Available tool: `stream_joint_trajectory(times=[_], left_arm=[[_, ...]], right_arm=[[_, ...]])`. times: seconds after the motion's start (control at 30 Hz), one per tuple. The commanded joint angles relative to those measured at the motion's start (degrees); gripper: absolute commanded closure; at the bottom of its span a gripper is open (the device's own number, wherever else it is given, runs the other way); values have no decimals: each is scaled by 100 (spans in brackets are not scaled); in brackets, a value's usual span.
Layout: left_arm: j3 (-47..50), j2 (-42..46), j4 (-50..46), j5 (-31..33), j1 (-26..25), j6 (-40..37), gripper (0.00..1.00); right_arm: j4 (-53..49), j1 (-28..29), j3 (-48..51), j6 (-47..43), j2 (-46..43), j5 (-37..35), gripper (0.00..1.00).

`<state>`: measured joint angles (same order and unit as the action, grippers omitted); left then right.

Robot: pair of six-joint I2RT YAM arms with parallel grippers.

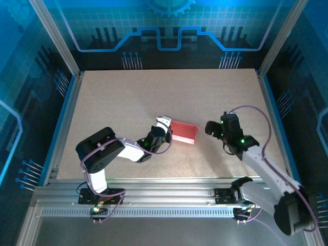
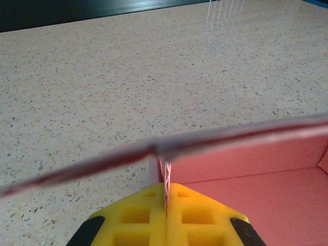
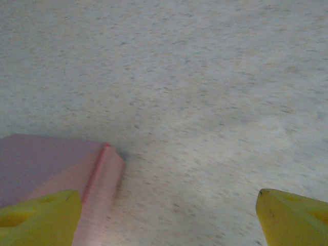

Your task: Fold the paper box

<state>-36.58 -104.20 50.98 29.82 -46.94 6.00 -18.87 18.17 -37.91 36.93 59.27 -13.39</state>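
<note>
While left jaws clamp the paper box point(image 1: 183, 131), right jaws gape — nearby.

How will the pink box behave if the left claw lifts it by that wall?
Probably floppy: the paper box is thin card, and the edge pinched in the left claw looks bowed. Likely light and low, so a push should slide it on the table, not tip it. A hard pinch may crease it.

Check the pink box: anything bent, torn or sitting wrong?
Only slightly: in the left wrist view, the paper box wall rim seems to kink where the left gripper pinches it. No tear visible. The right gripper stands open beside it.
</note>
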Motion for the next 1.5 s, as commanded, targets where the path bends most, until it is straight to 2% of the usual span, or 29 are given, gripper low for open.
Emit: stream_joint_trajectory(times=[0.0, 0.2, 0.43, 0.5, 0.67, 0.7, 0.9, 1.03, 1.13, 1.2, 1.33, 1.47], left_arm=[[54, -184, -212, 20, 4, -29, 96], [89, -237, -176, -29, -5, -19, 93], [132, -311, -116, -69, -13, 42, 89], [163, -304, -107, -86, -25, 60, 81], [345, -191, -31, -160, -71, 158, 80], [390, -153, -20, -198, -83, 183, 76], [766, 190, -28, -535, -132, 280, 39], [969, 526, -8, -1106, -131, 124, 14], [985, 926, -460, -1752, -123, -184, 1], [948, 1224, -1110, -2083, -123, -260, 1], [1170, 1777, -1756, -2597, -57, -208, 1], [1449, 2553, -2047, -3670, 190, 364, 1]], right_arm=[[390, -81, -625, 210, 604, 1227, 10], [362, 203, -1215, 143, 1480, 1395, 9], [331, 491, -1095, 86, 1839, 1216, 10], [340, 557, -1000, 118, 1910, 1211, 10], [432, 752, -791, 203, 2118, 1084, 10], [446, 772, -775, 224, 2162, 1076, 10], [494, 835, -754, 315, 2329, 947, 11], [457, 828, -849, 333, 2461, 921, 11], [405, 829, -958, 317, 2583, 900, 11], [402, 828, -1021, 322, 2657, 910, 11], [459, 815, -1099, 349, 2813, 991, 11], [458, 782, -1157, 302, 2908, 1012, 11]])
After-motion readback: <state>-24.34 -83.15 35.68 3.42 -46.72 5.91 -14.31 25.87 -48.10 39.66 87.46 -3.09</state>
